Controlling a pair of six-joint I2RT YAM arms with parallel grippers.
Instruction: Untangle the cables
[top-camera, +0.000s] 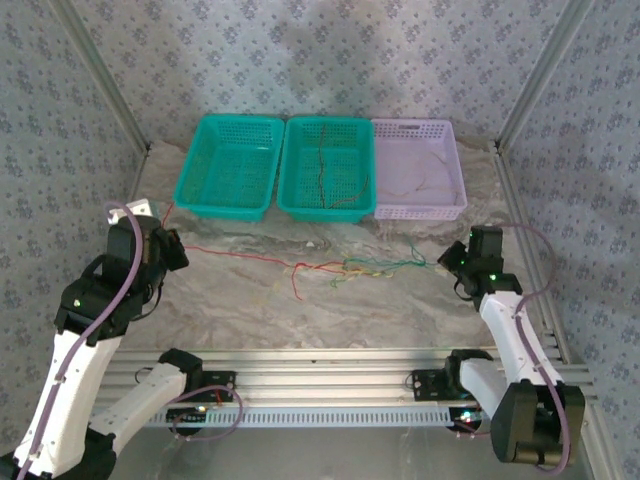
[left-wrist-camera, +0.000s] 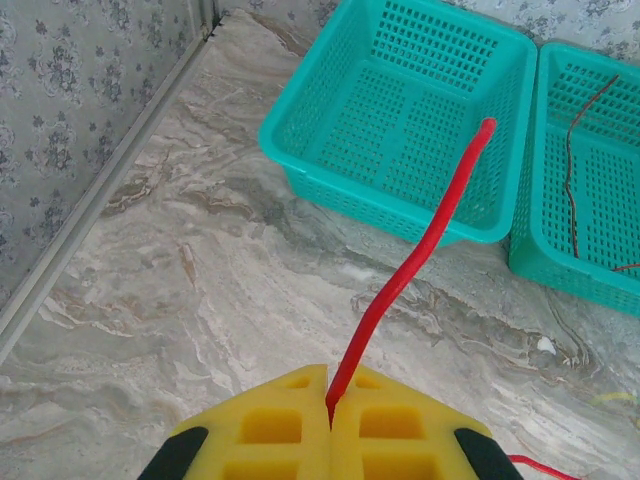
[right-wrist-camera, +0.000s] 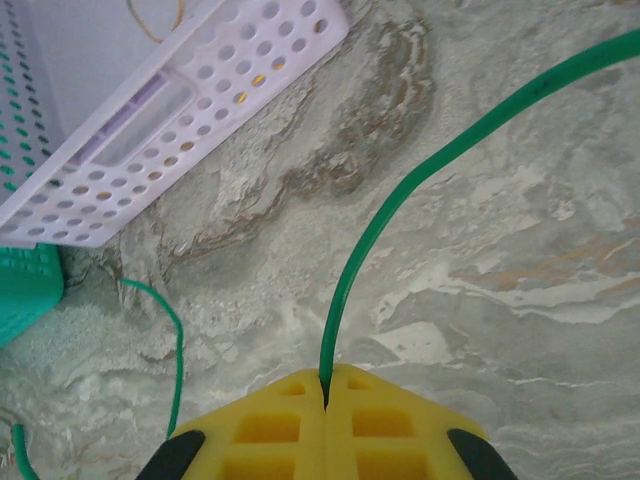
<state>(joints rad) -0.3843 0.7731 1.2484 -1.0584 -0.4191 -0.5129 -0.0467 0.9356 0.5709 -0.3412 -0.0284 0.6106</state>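
Yellow-padded left gripper, bottom centre, is clamped on a red cable rising to the upper right. Likewise the right gripper pinches a green cable; tangled cables lie mid-frame between both grippers.

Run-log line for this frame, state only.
left gripper: shut on red cable | right gripper: shut on green cable | tangle: on table

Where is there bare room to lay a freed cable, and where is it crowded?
Bare marble lies between the tangle and the near rail. The left teal basket is empty too. Crowded: the line between the left gripper, shut on a red cable, and the right gripper, shut on a green cable; the middle basket and lilac basket hold wires.
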